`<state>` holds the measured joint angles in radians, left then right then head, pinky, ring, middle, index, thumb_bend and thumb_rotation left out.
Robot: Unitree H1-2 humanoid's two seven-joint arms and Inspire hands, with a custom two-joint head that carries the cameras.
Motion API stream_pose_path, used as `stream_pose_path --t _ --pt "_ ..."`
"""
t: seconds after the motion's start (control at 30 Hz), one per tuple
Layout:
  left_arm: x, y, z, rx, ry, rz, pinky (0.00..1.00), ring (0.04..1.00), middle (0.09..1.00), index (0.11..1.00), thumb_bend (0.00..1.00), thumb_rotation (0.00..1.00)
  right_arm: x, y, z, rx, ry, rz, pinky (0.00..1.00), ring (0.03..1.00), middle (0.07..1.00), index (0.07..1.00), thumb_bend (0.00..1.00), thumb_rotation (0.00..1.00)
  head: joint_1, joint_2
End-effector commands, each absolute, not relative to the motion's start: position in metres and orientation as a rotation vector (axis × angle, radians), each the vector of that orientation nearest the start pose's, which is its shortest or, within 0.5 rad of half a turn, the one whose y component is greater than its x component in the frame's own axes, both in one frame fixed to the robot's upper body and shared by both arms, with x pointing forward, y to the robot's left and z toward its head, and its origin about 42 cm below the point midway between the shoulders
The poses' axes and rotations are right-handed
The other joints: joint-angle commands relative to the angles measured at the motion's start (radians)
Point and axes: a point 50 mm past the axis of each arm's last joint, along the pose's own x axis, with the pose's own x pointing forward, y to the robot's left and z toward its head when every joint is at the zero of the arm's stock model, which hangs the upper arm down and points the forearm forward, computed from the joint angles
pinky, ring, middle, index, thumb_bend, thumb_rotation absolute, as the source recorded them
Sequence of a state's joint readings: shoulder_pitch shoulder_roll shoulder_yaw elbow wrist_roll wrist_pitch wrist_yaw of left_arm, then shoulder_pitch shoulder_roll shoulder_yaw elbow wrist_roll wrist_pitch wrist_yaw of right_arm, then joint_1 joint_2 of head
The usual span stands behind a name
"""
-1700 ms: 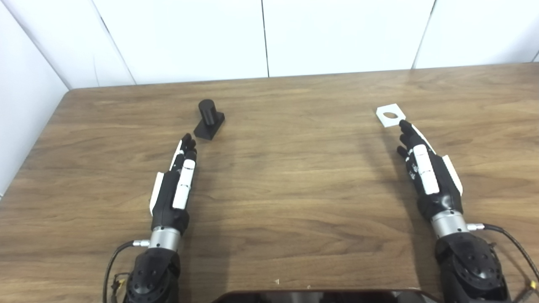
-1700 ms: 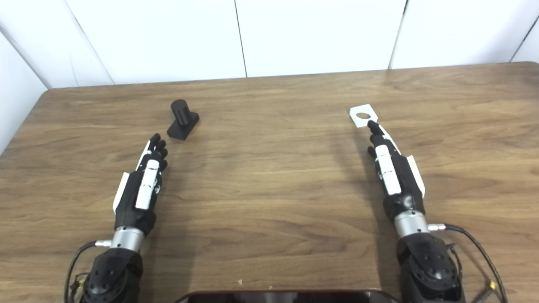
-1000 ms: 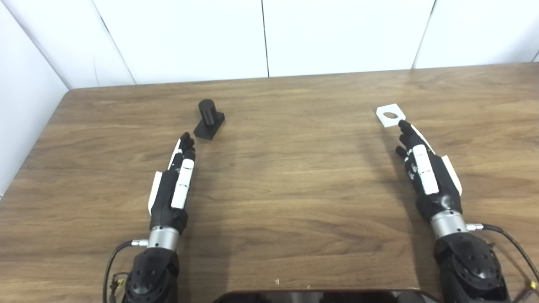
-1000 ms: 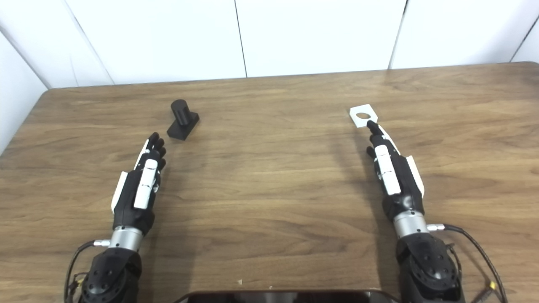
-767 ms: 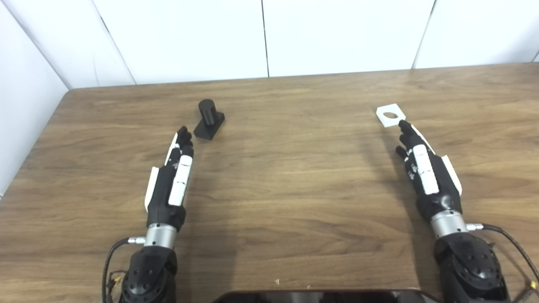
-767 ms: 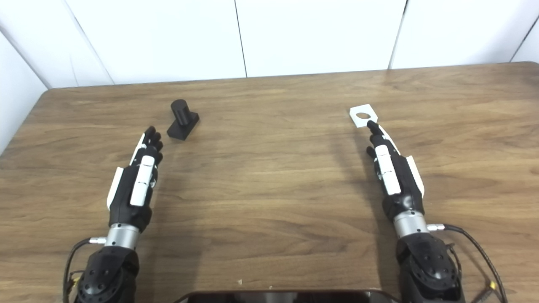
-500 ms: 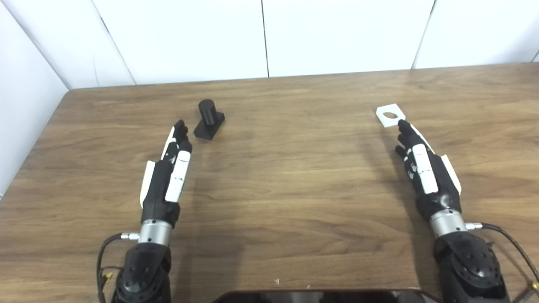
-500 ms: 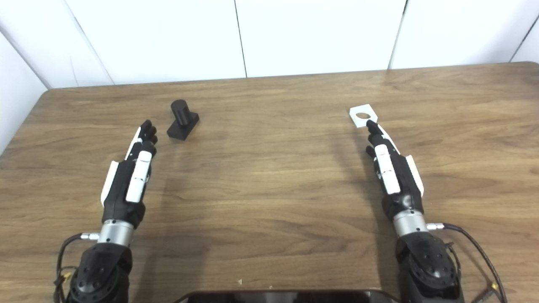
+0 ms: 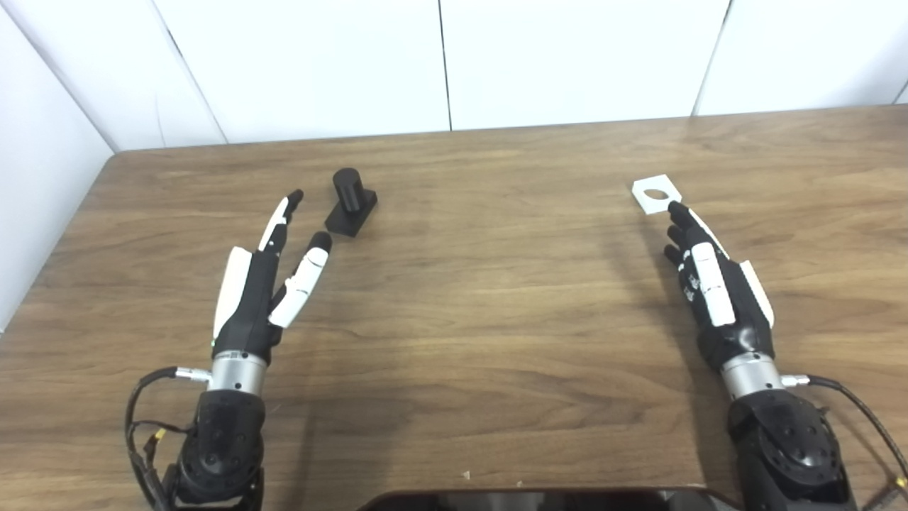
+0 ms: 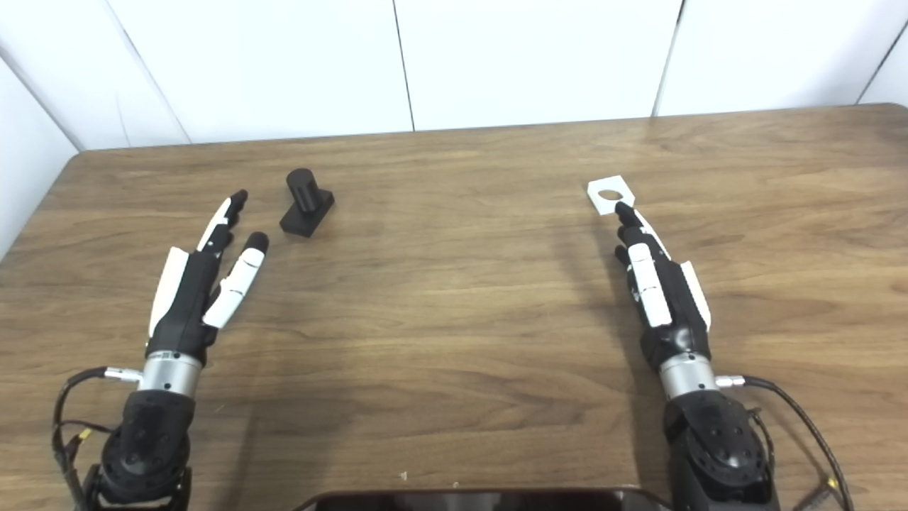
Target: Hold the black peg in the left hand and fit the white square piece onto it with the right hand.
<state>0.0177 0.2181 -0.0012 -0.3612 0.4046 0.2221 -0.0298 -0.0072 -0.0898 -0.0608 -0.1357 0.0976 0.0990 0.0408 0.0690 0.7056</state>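
Observation:
The black peg (image 9: 349, 206), a short cylinder on a square base, stands on the wooden table (image 9: 496, 298) at the left rear. My left hand (image 9: 264, 291) lies just left of and nearer than the peg, open, thumb spread away from the fingers, not touching it. The white square piece (image 9: 656, 193) with a round hole lies flat at the right rear. My right hand (image 9: 713, 291) is stretched out flat and open, its fingertips (image 9: 675, 211) at the piece's near edge.
White wall panels (image 9: 440, 64) rise behind the table's far edge and along the left side. A dark object's rim (image 9: 539, 499) shows at the bottom edge, between the two arms.
My left hand has risen a little and turned, and its thumb has spread apart from the fingers. The right hand has barely moved. Peg and white piece lie where they were.

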Motion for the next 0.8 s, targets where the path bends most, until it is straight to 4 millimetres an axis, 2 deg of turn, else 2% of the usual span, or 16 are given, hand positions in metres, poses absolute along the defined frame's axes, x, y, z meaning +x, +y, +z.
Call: stream_pose_path --t 0.0,0.4,0.77 --pt "0.277 0.273 0.202 0.694 -0.217 0.073 0.99 1.000 0.997 0.972 0.51 0.89 0.293 -0.245 0.141 0.015 -0.102 0.017 0.96 0.977 0.970 0.917 0.45 0.90 0.001 -0.001" --pt "0.297 0.290 0.200 0.961 -0.189 0.081 0.94 1.000 0.982 0.947 0.52 0.76 0.292 -0.246 0.137 0.028 -0.104 0.011 0.95 0.972 0.967 0.924 0.47 0.89 -0.002 -0.009" --pt "0.321 0.299 0.201 1.147 -0.161 0.104 1.00 1.000 0.992 0.920 0.57 0.76 0.291 -0.244 0.134 0.040 -0.107 0.011 0.93 0.967 0.964 0.925 0.46 0.88 0.003 -0.011"
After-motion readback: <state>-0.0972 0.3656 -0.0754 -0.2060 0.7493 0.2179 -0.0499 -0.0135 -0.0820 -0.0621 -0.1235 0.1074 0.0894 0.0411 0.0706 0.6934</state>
